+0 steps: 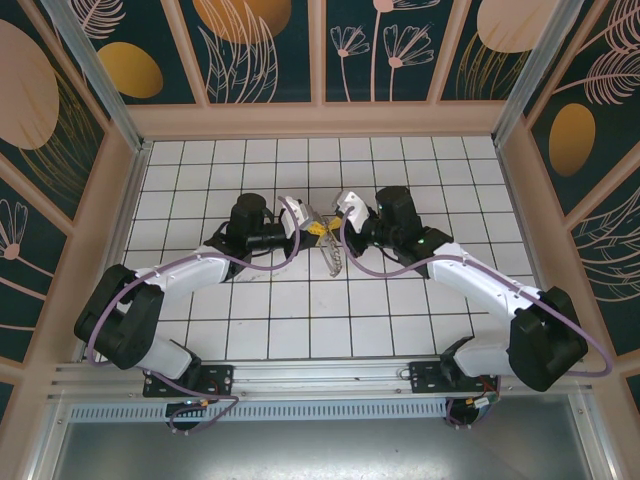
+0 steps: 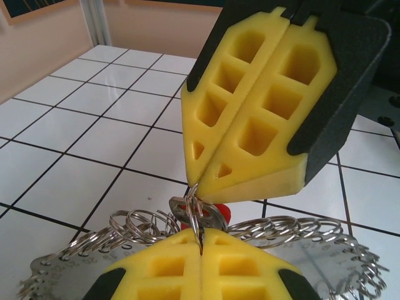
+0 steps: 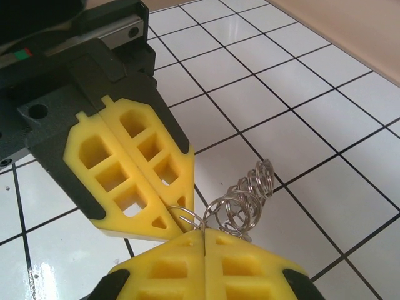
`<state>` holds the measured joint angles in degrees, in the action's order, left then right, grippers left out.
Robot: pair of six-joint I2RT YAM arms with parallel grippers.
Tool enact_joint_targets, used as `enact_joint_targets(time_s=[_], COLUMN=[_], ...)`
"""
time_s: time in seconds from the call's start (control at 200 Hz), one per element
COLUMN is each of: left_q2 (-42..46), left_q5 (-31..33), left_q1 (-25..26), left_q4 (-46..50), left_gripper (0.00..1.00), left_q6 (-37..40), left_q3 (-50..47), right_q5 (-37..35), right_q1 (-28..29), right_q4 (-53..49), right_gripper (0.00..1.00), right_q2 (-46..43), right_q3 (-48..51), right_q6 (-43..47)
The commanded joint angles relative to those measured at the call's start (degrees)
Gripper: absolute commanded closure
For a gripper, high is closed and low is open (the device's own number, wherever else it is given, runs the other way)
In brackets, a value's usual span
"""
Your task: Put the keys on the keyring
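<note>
Since the left end effector and right end effector are both pinched fully shut, tip to tip, on the keyring mid-frame, with the red-tagged key tucked beside them, the wire is probably best kept taut and worked slowly.

- The left gripper and the right gripper meet tip to tip over the middle of the surface, the left one on the left.
- The keyring sits between their jaws, trailing from the tips toward the near edge.
</note>
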<state>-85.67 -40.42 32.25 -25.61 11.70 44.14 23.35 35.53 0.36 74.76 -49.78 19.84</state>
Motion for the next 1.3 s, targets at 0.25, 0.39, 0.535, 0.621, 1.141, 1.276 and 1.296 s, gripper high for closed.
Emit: enact_joint_targets(time_s=[0.25, 0.39, 0.535, 0.621, 1.141, 1.276, 1.296], left_q2=[0.33, 0.48, 0.5, 0.33, -1.75, -2.81, -3.04], left_q5=[-3.9, -3.44, -3.36, -4.08, -9.13, -12.07, -12.38], left_q1=[0.46, 0.53, 0.49, 0.46, 0.47, 0.51, 0.52], left_q4=[-3.49, -4.73, -5.77, -6.45, -0.4, 4.89, 5.52], left_gripper=[1.0, 1.0, 1.0, 1.0, 1.0, 1.0, 1.0], left_q6=[0.65, 0.31, 0.32, 0.4, 7.0, 10.67, 10.94], left_q3=[0.16, -0.5, -0.9, -0.99, 2.39, 4.73, 5.08], right_q5=[3.62, 5.95, 7.02, 7.14, 14.22, 15.4, 15.47], right_q1=[-3.89, -6.3, -7.13, -7.31, -8.08, -8.03, -8.09], right_q4=[-1.92, -3.57, -3.28, -3.8, -0.63, -3.81, -4.2], right_gripper=[1.0, 1.0, 1.0, 0.94, 0.76, 0.76, 0.76], right_q2=[3.19, 4.25, 4.63, 4.95, -4.62, -6.19, -6.25], right_q3=[-4.47, -5.46, -5.15, -5.29, 2.63, 4.03, 4.05], right_q6=[-8.07, -9.66, -10.35, -9.91, 11.7, 20.32, 20.78])
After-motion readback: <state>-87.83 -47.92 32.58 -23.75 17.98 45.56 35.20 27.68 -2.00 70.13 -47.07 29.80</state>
